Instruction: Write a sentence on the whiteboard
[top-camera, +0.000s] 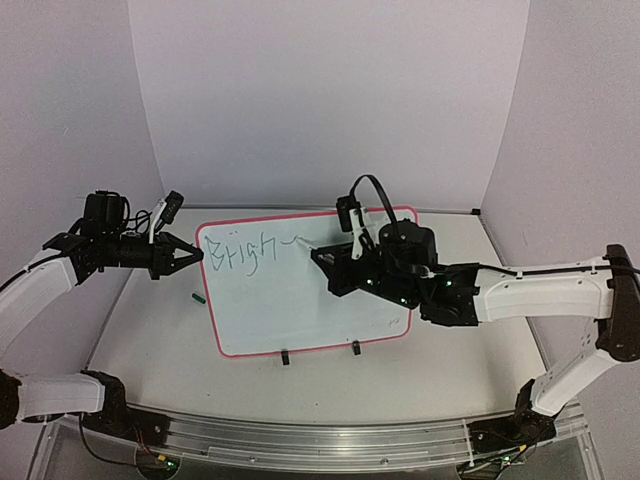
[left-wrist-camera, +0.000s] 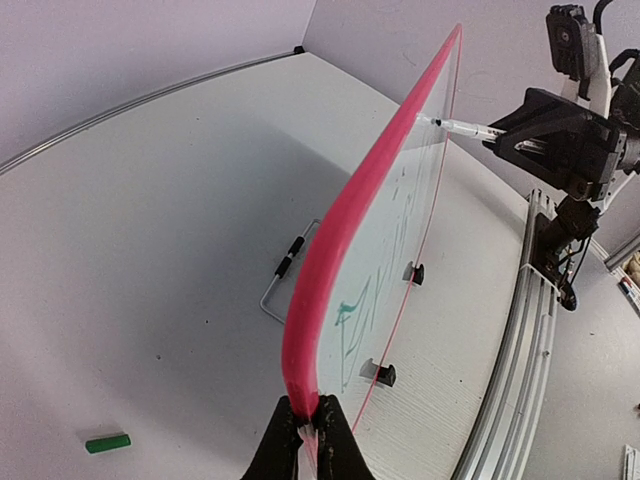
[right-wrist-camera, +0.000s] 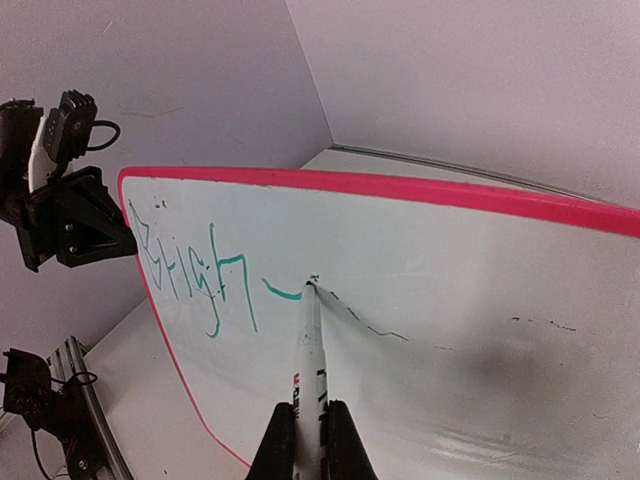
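Left pincer (left-wrist-camera: 312, 428) clamped on whiteboard (top-camera: 300, 315) left edge, steadying it tilted for writing; right pincer (right-wrist-camera: 310, 425) gripping marker (right-wrist-camera: 310, 345), tip on board, green sentence (right-wrist-camera: 195, 275) unfinished.

1. the whiteboard (top-camera: 300, 310): white with rounded corners and a thin red-pink frame. it stands tilted on its near long edge on the grey table (top-camera: 450, 365), with two black clips (top-camera: 285, 357) along that edge.
2. the sentence (top-camera: 247, 249): thin green handwriting reading "brigh", then a trailing stroke, along the upper left.
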